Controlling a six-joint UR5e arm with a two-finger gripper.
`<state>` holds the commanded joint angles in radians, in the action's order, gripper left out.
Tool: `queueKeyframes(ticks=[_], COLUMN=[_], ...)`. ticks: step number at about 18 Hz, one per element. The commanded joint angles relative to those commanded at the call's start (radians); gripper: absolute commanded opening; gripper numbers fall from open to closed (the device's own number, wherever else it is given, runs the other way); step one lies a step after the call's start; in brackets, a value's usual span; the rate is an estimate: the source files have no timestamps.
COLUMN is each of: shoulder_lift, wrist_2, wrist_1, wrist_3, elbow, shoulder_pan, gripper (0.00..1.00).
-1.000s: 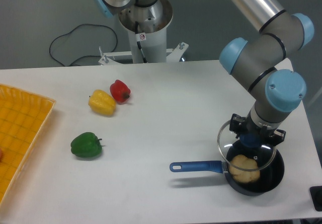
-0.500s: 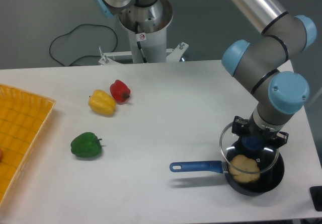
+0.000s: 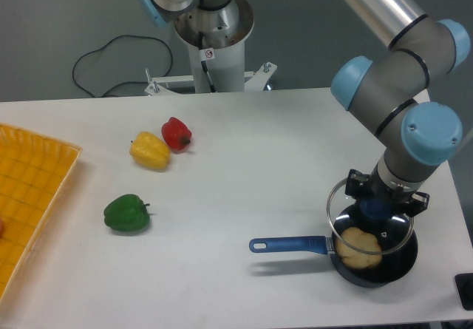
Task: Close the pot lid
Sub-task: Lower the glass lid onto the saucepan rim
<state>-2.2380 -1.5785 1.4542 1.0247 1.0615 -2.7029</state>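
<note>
The black pot (image 3: 395, 265) stands at the table's front right, its long blue handle (image 3: 288, 245) pointing left. A pale round food item (image 3: 358, 248) lies inside it. My gripper (image 3: 375, 209) points down and is shut on the blue knob of the glass lid (image 3: 369, 219). The lid hangs level just above the pot, nearly centred over it, a little to the left. I cannot tell whether the rim touches the pot.
A green pepper (image 3: 126, 213), a yellow pepper (image 3: 150, 151) and a red pepper (image 3: 176, 133) lie on the left half of the table. A yellow tray (image 3: 29, 188) sits at the left edge. The arm's base (image 3: 213, 44) stands at the back.
My gripper has carried the lid a little to the right, closer over the pot. The pot and peppers have not moved.
</note>
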Motion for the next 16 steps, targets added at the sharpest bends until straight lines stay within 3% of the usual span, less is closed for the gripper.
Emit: queueKeyframes(ticks=[16], shoulder_lift=[-0.066], wrist_2=[-0.002], wrist_1=[0.023], wrist_3=[-0.04], elbow=[-0.094], shoulder_pan=[0.018], gripper=[0.6])
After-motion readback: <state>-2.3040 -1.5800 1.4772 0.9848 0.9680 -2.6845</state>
